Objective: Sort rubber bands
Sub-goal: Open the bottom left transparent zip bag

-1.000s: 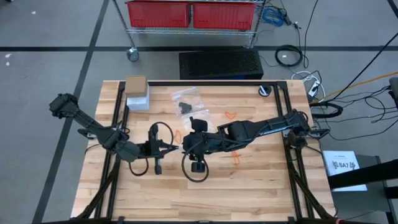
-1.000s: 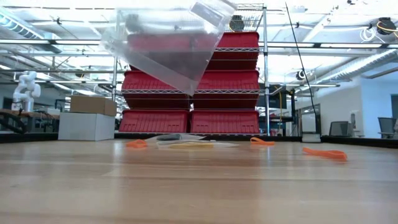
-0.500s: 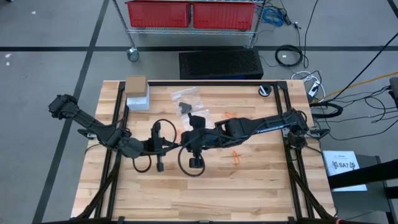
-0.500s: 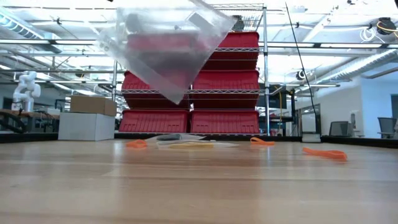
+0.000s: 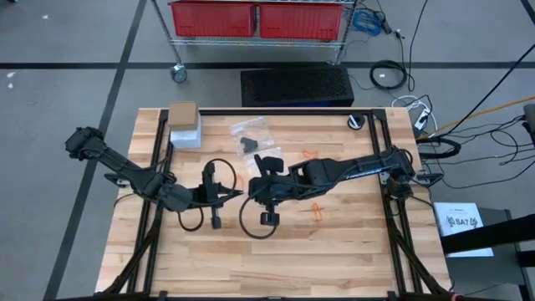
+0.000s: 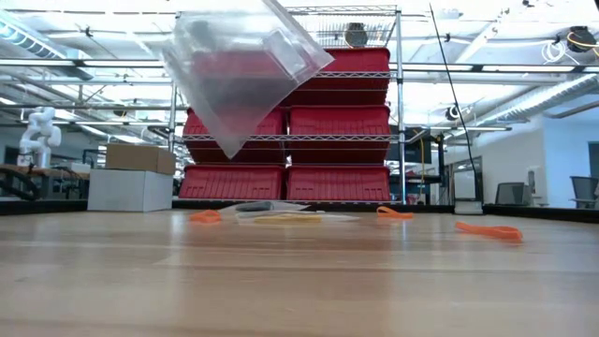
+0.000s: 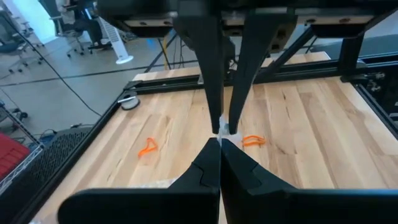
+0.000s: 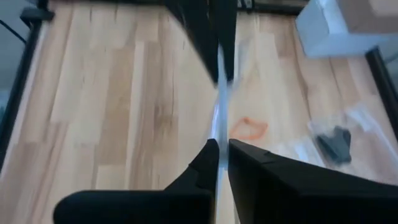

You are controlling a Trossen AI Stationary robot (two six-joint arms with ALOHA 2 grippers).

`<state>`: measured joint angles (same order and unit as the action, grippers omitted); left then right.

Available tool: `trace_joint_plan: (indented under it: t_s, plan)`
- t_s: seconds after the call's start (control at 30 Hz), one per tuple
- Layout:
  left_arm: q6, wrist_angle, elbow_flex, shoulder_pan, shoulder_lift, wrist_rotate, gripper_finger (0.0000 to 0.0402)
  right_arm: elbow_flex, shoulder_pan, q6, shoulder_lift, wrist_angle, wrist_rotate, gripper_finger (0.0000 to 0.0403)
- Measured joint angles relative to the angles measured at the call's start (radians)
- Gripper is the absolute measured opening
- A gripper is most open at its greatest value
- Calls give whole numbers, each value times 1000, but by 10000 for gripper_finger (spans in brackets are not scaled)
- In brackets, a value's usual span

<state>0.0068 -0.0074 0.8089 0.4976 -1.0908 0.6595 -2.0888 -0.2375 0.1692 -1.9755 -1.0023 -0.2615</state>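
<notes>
A clear plastic bag (image 6: 239, 80) hangs above the table's middle, between my two grippers. My left gripper (image 5: 227, 195) comes in from the table's left and is shut on it. My right gripper (image 5: 249, 192) faces it from the right, also shut on it. Orange rubber bands (image 5: 309, 154) (image 5: 318, 209) lie loose on the wood, seen too in the low view (image 6: 489, 229) and the left wrist view (image 7: 252, 140). A flat clear bag with black bands (image 5: 251, 138) lies on the table farther back. My left gripper pinches an upper edge of the clear bag (image 7: 222, 129) between its two fingers, coming nearly level from the table's left. The bag hangs below, clear of the table. My right gripper pinches the same edge (image 8: 219, 118) between its two fingers, close to the left gripper's fingertips (image 8: 214, 43). It slants down from the table's right. Seen edge-on, the bag runs straight between the two grippers.
A cardboard box on a white box (image 5: 184, 125) stands at the table's far left corner. A small black ring (image 5: 357, 122) lies at the far right. Black frame rails (image 5: 155, 167) run along both sides. The near half of the tabletop (image 5: 334, 259) is bare wood.
My right gripper has tipped a little further down at the bag. The bag has turned in the air: in the low view its lower corner has swung toward the picture's left and hangs slightly lower, while its top stays up at the grippers.
</notes>
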Motion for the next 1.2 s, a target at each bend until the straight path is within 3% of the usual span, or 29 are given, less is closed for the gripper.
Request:
trace_joint_plan:
  t_s: [0.4, 0.73, 1.07, 1.2]
  plan:
    - [27, -1, 0, 0, 55, 22, 0, 1, -29, 116, 0, -215, -1, 9]
    - [28, -23, 0, 0, 60, 26, 0, 1, -60, 180, 0, -291, -1, 13]
    - [-2, -53, -8, 0, 60, 32, 0, 3, -85, 212, 7, -267, -29, 120]
    - [-26, -57, -17, 0, 60, 31, 0, 3, -84, 178, 17, -191, -35, 142]
